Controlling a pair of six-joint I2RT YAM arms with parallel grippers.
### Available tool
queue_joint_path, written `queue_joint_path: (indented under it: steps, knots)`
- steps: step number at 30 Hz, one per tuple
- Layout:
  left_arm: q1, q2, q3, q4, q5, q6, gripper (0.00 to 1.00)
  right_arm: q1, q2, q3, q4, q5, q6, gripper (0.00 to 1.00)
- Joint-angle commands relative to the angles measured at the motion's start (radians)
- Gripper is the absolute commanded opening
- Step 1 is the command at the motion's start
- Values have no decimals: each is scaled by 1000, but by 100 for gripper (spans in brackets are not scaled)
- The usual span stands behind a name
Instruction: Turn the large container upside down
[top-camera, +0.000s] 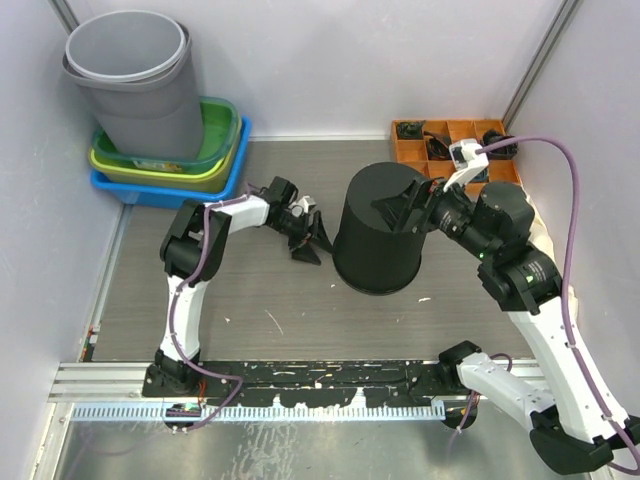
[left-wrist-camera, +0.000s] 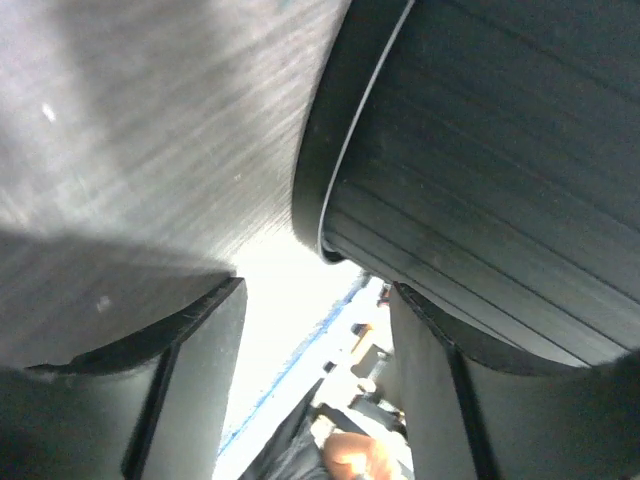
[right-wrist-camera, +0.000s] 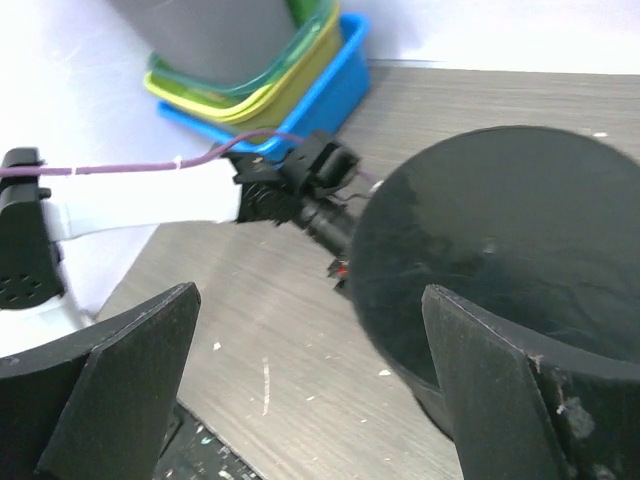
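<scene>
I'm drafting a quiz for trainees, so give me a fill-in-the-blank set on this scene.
The large container is coloured ____.
Its closed base faces ____.
The lowest of the stacked tubs is ____.
The fingers of the right gripper stand ____.
Missing words: black; up; blue; open.

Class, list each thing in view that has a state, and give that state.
Large container, upside down, base up.
Left end effector, open, beside the container.
Right end effector, open, above the container's base.
Grey bins, nested, upright.
Coloured tubs, stacked under the bins.
</scene>
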Motion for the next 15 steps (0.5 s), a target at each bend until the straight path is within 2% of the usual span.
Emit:
queue_joint_path:
  steps: [1,3,4,5,6,8,12,15]
  knots:
    - [-46,-58,94,-452,-378,288,64,3,22,-53,182,-265,76,100]
    - [-60,-84,155,-531,-485,335,64,39,86,-52,248,-344,116,100]
    - [-60,-99,186,-562,-528,357,66,99,123,-37,254,-331,103,100]
    - [-60,-118,217,-592,-586,378,67,178,174,-7,235,-267,59,100]
    - [-60,-142,248,-623,-644,409,67,331,211,30,207,-167,-3,100]
    - [-60,-215,313,-677,-752,478,67,543,297,115,150,27,-121,100]
    - [-60,-364,392,-728,-990,644,67,707,508,295,2,260,-233,100]
    - [-36,-457,462,-758,-1106,754,67,787,547,257,20,456,-287,100]
